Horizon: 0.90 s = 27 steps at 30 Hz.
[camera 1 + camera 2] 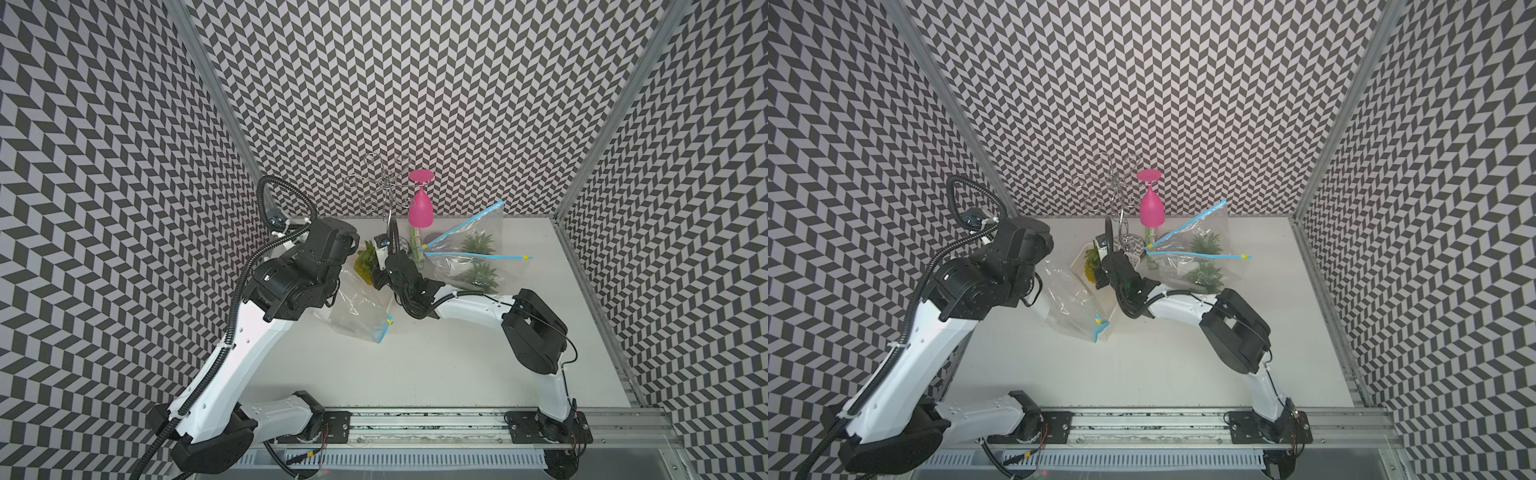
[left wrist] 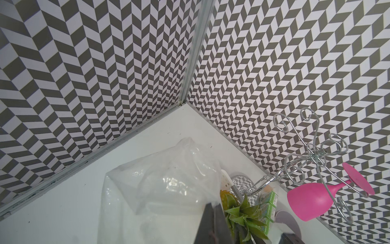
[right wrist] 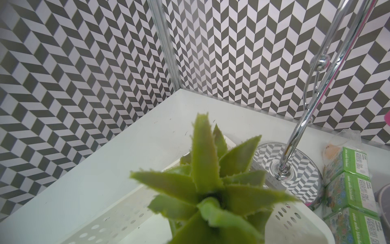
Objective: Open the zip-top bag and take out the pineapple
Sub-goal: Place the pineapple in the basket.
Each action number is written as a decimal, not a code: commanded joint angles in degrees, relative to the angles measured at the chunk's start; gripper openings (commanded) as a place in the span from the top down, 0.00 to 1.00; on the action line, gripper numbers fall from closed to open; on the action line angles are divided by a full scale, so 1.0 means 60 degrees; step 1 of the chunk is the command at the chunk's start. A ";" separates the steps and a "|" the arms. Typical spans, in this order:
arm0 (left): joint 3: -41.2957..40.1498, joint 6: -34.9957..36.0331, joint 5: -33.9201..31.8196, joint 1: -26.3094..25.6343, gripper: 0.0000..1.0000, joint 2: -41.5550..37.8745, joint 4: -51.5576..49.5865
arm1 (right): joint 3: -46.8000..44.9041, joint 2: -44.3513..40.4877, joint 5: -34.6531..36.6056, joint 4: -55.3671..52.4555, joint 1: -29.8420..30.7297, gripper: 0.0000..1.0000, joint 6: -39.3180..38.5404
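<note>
Left gripper (image 2: 213,211): closed tight, pinching empty zip-top bag (image 2: 168,186)
Right gripper (image 1: 377,277): narrow, clasping pineapple (image 1: 365,262)
Bags: three
Pineapples: three, two inside other bags (image 1: 469,253) near desk (image 1: 415,365) far edge

I see the clear bag (image 1: 360,309) crumpled, its blue zip end at 5 o'clock. The yellow pineapple (image 1: 365,266), green-crowned, is outside it at 12 o'clock.

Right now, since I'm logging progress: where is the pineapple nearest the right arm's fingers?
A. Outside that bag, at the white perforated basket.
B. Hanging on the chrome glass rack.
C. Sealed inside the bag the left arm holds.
A: the pineapple shows bare at the white perforated basket, and the zip-top bag pinched by the left fingers looks empty.
</note>
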 commanded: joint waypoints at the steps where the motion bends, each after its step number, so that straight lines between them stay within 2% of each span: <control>1: -0.0132 0.0114 -0.0078 -0.0062 1.00 -0.0204 -0.0233 | 0.0954 0.0254 0.0441 0.0785 -0.0064 1.00 -0.0186; 2: -0.0158 0.0119 -0.0059 -0.0062 1.00 -0.0212 -0.0204 | 0.1154 0.0389 0.0432 0.0573 -0.0066 0.97 -0.0179; 5: -0.0190 0.0196 -0.0041 -0.0063 1.00 -0.0219 -0.0089 | 0.1389 0.0600 0.0411 0.0283 -0.0081 0.80 -0.0130; 7: -0.0224 0.0306 -0.0026 -0.0064 1.00 -0.0192 0.0056 | 0.1378 0.0604 0.0330 0.0240 -0.0087 0.61 -0.0107; 10: -0.0296 0.0472 0.0052 -0.0055 1.00 -0.0132 0.0302 | 0.1411 0.0472 0.0311 0.0127 -0.0080 0.40 -0.0153; 12: -0.0338 0.0599 0.0131 -0.0051 1.00 -0.0076 0.0485 | 0.1362 0.0193 0.0307 0.0002 -0.0080 0.33 -0.0115; 18: -0.0503 0.0966 0.0324 0.0023 1.00 0.0180 0.0995 | 0.0481 -0.1598 -0.0129 0.0035 -0.0065 0.26 0.0069; 27: 0.0022 0.1526 0.1335 0.0169 1.00 0.0986 0.1874 | -0.1751 -0.5204 -0.1223 -0.0417 -0.0108 0.27 0.0126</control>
